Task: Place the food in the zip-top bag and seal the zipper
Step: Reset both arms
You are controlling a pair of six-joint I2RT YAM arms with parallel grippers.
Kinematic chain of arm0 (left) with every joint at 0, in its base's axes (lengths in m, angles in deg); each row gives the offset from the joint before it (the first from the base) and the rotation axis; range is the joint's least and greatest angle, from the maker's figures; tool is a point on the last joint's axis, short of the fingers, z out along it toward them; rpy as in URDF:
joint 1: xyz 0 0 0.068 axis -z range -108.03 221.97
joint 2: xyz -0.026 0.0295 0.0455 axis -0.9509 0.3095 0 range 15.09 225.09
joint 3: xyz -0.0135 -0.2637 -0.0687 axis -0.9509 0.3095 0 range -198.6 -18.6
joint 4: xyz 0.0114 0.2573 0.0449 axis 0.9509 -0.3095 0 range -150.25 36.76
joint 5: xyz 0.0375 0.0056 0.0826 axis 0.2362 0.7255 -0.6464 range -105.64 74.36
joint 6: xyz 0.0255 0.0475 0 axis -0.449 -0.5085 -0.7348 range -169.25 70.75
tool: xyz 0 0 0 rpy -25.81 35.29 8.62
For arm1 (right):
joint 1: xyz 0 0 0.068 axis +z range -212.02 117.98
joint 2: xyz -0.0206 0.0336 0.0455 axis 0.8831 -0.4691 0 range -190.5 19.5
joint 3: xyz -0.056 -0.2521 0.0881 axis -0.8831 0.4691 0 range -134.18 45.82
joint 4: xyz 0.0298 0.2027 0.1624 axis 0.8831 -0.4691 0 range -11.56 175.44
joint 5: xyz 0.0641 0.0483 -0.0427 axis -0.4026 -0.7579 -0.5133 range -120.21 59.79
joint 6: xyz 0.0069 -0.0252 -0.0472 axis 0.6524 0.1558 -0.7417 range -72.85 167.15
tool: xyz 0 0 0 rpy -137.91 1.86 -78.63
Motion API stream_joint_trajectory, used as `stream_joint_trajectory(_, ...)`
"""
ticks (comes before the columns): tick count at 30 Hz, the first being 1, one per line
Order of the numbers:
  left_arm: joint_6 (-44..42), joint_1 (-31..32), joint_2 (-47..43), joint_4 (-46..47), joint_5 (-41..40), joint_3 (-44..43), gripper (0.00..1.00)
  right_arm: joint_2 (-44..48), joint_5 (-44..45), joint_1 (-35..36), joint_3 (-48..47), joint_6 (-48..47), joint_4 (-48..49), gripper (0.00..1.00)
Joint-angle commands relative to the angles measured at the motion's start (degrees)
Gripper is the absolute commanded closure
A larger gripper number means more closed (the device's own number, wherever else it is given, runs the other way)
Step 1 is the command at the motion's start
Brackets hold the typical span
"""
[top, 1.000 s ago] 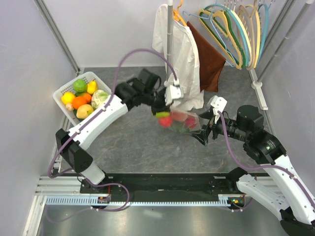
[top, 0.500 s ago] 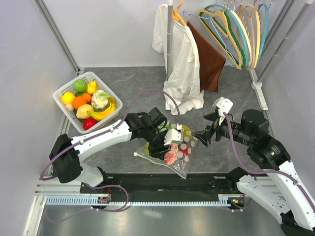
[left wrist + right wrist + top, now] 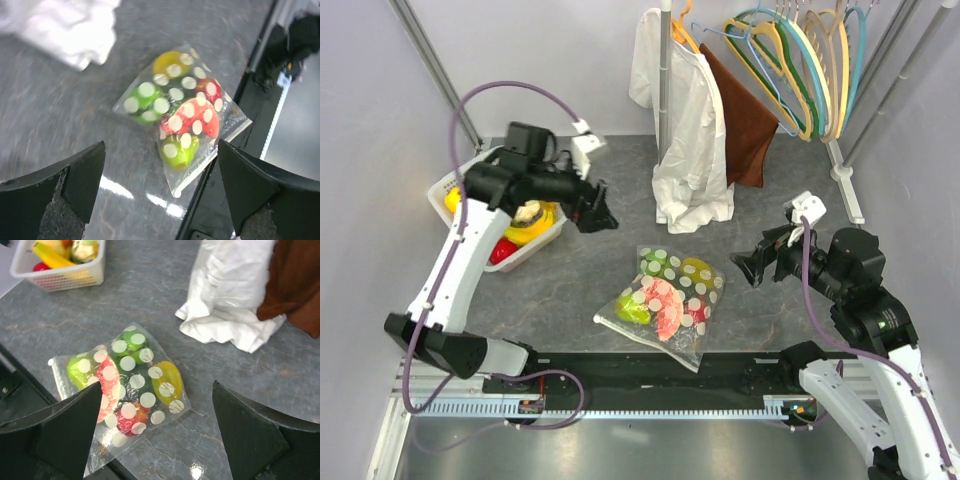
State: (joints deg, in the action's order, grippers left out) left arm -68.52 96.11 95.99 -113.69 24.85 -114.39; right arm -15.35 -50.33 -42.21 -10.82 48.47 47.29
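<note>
Withdrawn from the bag since the earlier frame, the left fingers (image 3: 599, 214) now hang spread at 10 o'clock, just beside the white basket (image 3: 542, 243), holding nothing. The zip-top bag (image 3: 686, 345) lies flat on the counter (image 3: 570, 285) at 6 o'clock, with the food (image 3: 660, 300) inside. The right fingers (image 3: 745, 270) are spread at 3 o'clock, clear of the bag. Whether the zipper (image 3: 645, 342) is sealed cannot be told.

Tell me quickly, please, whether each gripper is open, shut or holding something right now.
Left gripper: open, holding nothing.
Right gripper: open, holding nothing.
</note>
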Motion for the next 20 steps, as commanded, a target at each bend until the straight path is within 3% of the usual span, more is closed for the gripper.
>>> stream_joint_trajectory(1,7.4,-9.01,-7.5,-2.32,-0.49,1.91,0.0,-0.39,5.24,-3.9,1.44,5.35,1.24,0.02)
stream_joint_trajectory(8,9.6,-14.65,-20.51,1.82,-19.63,17.98,0.0,-1.1,11.16,-8.65,2.59,10.27,-0.26,0.02)
stream_joint_trajectory(14,9.42,-16.76,-27.11,2.35,-21.41,25.21,0.0,0.57,9.22,-11.64,4.26,11.6,-0.61,0.01)
stream_joint_trajectory(20,11.0,-18.07,-27.03,3.75,-22.82,24.25,0.0,1.54,8.34,-12.69,3.91,10.72,-0.61,0.02)
